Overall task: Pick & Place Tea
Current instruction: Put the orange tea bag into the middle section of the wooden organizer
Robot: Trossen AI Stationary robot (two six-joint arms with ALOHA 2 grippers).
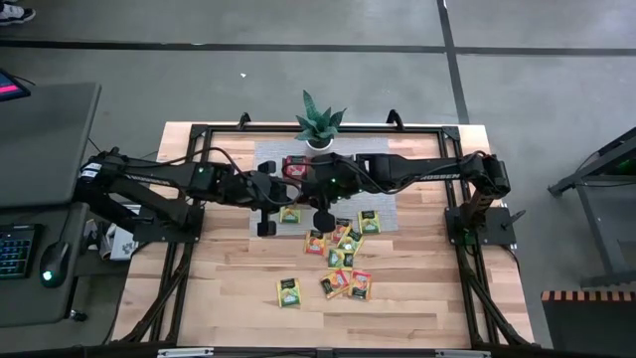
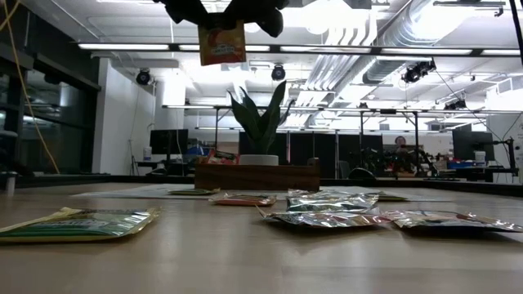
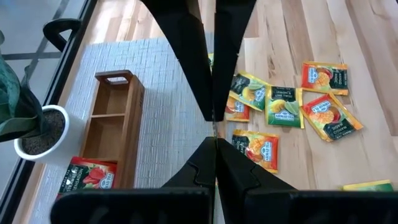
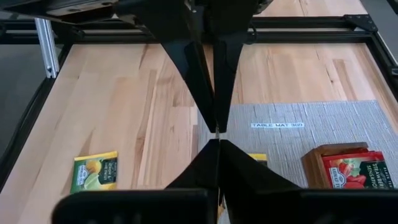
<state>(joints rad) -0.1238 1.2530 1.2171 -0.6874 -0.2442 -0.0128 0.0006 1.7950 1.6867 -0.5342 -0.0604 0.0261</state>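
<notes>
The right gripper (image 1: 324, 215) hangs above the tabletop (image 1: 229, 288) with fingers pressed together, apparently pinching an orange tea packet (image 2: 221, 42) that dangles high in the low view. The left gripper (image 1: 266, 221), at its nine o'clock, is clamped shut on the same packet. Loose tea packets (image 1: 341, 261) lie scattered at five o'clock; the wooden tray (image 3: 109, 124) is at eleven o'clock.
</notes>
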